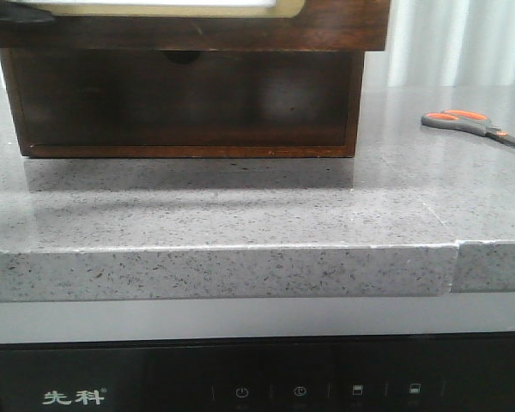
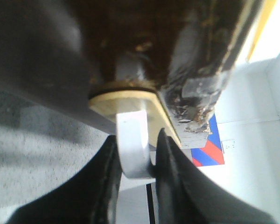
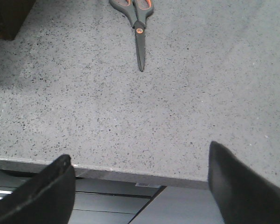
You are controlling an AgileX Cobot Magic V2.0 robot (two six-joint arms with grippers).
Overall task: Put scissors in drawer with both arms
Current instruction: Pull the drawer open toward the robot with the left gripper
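Observation:
The scissors (image 1: 472,123), with grey handles and orange loop linings, lie flat on the grey counter at the far right. They also show in the right wrist view (image 3: 137,23), closed and well ahead of the fingers. The drawer (image 1: 326,26) is a dark wood front with a white panel in a gold frame, standing out at the top of the cabinet (image 1: 189,112). My left gripper (image 2: 136,136) is shut on the drawer's silvery handle (image 2: 134,154). My right gripper (image 3: 140,182) is open and empty over the counter's front edge. It is out of the front view.
The cabinet's lower compartment (image 1: 189,99) is closed and shadowed. The grey speckled counter (image 1: 240,215) has a seam at the front right (image 1: 457,257). A dark appliance panel (image 1: 257,386) sits below the counter edge.

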